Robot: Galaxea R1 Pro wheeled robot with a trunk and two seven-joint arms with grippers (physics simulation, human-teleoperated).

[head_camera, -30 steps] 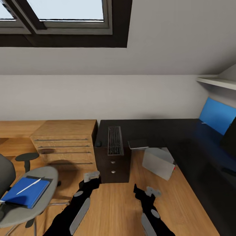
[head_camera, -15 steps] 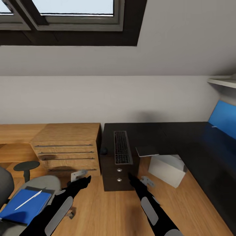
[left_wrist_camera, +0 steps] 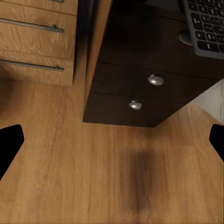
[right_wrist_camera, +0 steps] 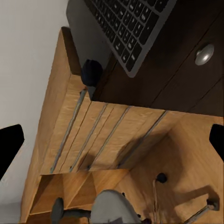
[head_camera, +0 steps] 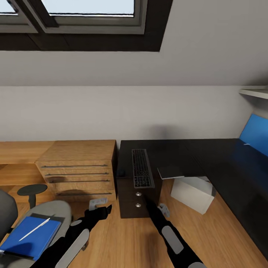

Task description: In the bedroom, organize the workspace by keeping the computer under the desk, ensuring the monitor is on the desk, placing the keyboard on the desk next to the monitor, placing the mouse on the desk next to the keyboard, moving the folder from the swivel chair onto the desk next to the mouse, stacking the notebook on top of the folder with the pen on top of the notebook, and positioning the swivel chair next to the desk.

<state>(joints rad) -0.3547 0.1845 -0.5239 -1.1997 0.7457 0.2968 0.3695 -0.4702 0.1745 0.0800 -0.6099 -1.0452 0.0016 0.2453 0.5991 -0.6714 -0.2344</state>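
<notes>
Right gripper [head_camera: 160,209] has reached further toward the 2 drawer knobs on the desk [head_camera: 208,156] since a second ago. Both it and the left gripper [head_camera: 97,204] look wide open, holding nothing. Keyboard [head_camera: 142,168] sits on the desk's near end, computer [head_camera: 191,189] underneath. Folder [head_camera: 29,237] with pen [head_camera: 34,229] on it rests on the swivel chair [head_camera: 56,212].

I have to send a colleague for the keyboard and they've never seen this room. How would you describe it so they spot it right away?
Start at the glossy black desk under the white wall. At its end beside the light-wood drawer cabinet, above two dark drawers with round silver knobs, lies the keyboard. It is a long, slim silver slab with dark keys, unlike the small dark round object beside it.
</notes>
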